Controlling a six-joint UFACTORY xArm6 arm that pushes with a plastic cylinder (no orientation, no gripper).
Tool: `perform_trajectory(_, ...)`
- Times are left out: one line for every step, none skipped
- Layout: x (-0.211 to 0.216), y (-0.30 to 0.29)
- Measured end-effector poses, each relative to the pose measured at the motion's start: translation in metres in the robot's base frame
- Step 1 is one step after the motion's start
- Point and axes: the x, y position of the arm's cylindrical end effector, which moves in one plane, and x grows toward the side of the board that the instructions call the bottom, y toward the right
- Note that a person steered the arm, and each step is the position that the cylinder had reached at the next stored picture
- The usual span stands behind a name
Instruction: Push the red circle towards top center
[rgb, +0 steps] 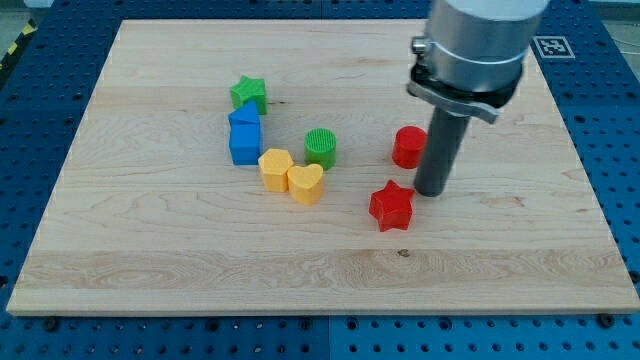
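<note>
- Down on the wooden board (150, 250) stood my tip (430, 192), the bottom end of a dark, straight rod. It had no pincer parts at all, so there was nothing to be apart or together, and it held nothing.
- My tip was just to the view's right of the red circle (407, 147), and a little lower. The rod hid the circle's right edge, so I could not tell if they were touching.
- The red circle sat a bit right of the board's middle, well below the top edge.
- A red star (391, 206) lay just below the circle, close to my tip on its lower left.
- A green circle (320, 147) sat to the left of the red circle, with a gap between them.
- Two yellow blocks (276, 168) (306, 183) sat side by side, touching, lower left of the green circle. The right one looked like a heart.
- Two blue blocks (244, 118) (245, 144) sat pressed together, further left.
- A green star (249, 94) sat just above the blue ones.
- Blue table (610, 120) with little holes showed all around the board.
</note>
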Motion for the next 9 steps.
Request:
perform_trajectory(-0.012, 0.018)
perform_trajectory(-0.037, 0.002)
perform_trajectory(-0.045, -0.011)
perform_trajectory(-0.053, -0.038)
perform_trajectory(-0.053, -0.045)
perform_trajectory(-0.053, -0.045)
perform_trajectory(-0.056, -0.054)
perform_trajectory(-0.072, -0.057)
perform_trajectory(-0.078, -0.057)
